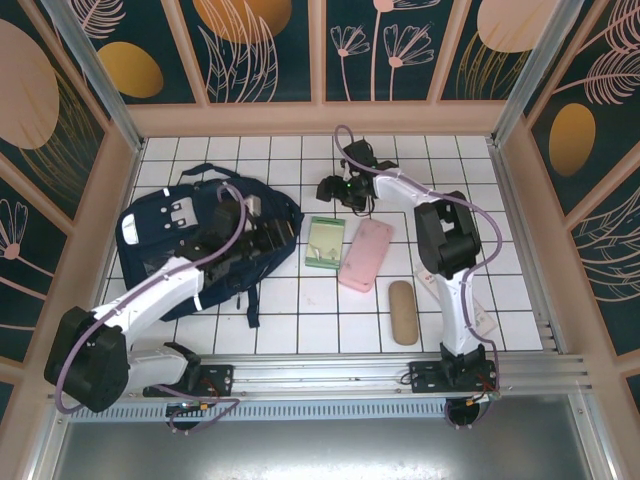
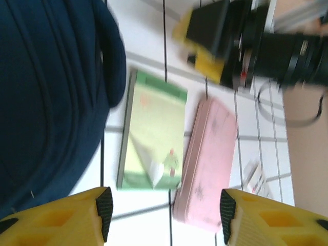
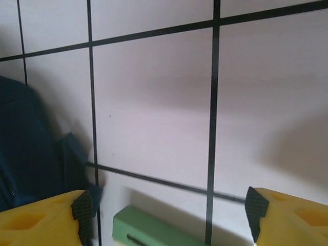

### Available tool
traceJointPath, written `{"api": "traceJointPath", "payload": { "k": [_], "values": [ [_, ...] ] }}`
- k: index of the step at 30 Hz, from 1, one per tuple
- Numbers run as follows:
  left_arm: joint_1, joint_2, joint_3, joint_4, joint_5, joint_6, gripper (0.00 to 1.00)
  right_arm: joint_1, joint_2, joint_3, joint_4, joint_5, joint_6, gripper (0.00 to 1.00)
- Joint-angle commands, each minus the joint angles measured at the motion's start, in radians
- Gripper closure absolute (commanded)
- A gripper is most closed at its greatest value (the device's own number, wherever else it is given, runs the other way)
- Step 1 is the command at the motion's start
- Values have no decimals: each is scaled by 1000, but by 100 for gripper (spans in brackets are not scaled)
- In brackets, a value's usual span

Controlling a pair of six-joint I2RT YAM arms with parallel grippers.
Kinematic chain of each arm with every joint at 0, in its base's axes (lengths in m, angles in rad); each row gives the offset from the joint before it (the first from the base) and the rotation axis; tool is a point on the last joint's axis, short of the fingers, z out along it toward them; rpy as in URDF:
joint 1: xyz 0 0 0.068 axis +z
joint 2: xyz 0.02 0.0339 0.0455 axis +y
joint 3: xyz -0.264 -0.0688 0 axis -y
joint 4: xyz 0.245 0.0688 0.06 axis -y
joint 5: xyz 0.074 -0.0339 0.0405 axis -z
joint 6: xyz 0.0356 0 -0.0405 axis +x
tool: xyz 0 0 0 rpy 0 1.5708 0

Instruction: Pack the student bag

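The student bag (image 1: 165,235), a large navy backpack, lies flat on the left of the tiled table. My left gripper (image 1: 283,233) hovers at its right edge, open, with nothing between the yellow fingers (image 2: 97,210). The left wrist view has the bag (image 2: 51,102) on its left, then a green book (image 2: 154,133) and a pink pencil case (image 2: 207,164). My right gripper (image 1: 338,190) is open above bare tiles just beyond the green book (image 1: 325,243). Its wrist view has the book's corner (image 3: 154,230) between the fingertips (image 3: 82,207) and the bag's edge (image 3: 25,148) to the left.
The pink pencil case (image 1: 366,254) lies right of the book. A tan oblong case (image 1: 402,312) rests nearer the front. A small white item (image 1: 482,320) lies by the right arm's base. Wooden walls close in the table on three sides.
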Motion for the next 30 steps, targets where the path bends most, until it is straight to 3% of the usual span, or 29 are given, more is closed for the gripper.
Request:
{"api": "traceJointPath", "payload": {
  "k": [1, 6, 23, 30],
  "values": [
    [-59, -3, -72, 110, 64, -76, 41, 7, 40, 42, -9, -127, -66, 20],
    [-118, 12, -150, 151, 49, -106, 41, 5, 36, -19, 23, -164, -45, 21],
    [-120, 149, -240, 275, -40, -235, 37, 32, -277, -548, 320, -276, 72, 22],
    [-119, 191, -217, 267, -100, -245, 35, 76, -313, -613, 286, -346, 33, 22]
  ]
}}
